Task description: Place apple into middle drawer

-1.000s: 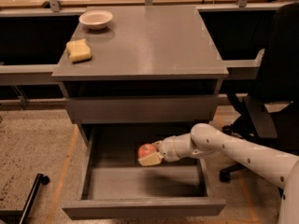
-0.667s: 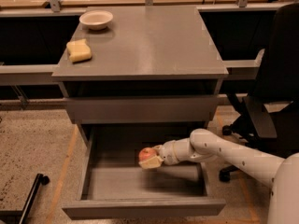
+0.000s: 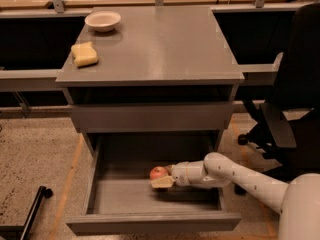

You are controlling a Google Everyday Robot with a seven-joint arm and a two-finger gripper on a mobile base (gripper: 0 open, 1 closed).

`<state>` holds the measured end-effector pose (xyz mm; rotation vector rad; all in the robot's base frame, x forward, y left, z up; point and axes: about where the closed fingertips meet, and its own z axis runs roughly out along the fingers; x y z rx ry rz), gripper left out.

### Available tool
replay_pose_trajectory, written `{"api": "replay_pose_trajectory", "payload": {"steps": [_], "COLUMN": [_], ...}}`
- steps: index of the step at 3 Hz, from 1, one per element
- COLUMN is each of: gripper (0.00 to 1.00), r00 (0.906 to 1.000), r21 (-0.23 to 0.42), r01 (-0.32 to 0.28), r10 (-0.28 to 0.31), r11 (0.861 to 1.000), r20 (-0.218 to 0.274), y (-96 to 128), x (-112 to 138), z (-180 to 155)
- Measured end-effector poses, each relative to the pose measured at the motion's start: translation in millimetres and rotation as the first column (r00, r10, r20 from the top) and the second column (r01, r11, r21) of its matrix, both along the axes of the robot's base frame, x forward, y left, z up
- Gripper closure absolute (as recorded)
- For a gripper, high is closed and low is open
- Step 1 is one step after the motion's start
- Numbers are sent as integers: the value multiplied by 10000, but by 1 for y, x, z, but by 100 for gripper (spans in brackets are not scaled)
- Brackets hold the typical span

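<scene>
The apple (image 3: 159, 172), red-orange, is inside the pulled-out middle drawer (image 3: 150, 223), low over its grey floor near the middle. My gripper (image 3: 163, 178) reaches into the drawer from the right on the white arm and is opening at the apple, with one cream finger (image 3: 162, 182) showing under it. I cannot tell whether the apple touches the drawer floor.
A closed grey drawer (image 3: 150, 116) sits above the open one. On the cabinet top are a yellow sponge (image 3: 84, 54) and a white bowl (image 3: 103, 20) at the back left. A black office chair (image 3: 295, 109) stands at the right. A black wheeled leg (image 3: 30, 214) lies on the floor at the left.
The gripper with the apple has moved a little lower inside the drawer, closer to its floor. The drawer and the things on top have not moved.
</scene>
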<state>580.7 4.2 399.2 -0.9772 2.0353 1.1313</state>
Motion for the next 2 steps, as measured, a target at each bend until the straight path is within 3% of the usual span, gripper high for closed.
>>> {"api": "replay_pose_trajectory", "payload": {"steps": [1, 2], "gripper": [0, 0], "r00": [9997, 9997], "r21": [-54, -54], "r01": [241, 241], "r10": [-241, -241], "r11": [9997, 9997], "r20": [50, 50], "y": [2, 2], "x": [-7, -7], "z": [-8, -8]}}
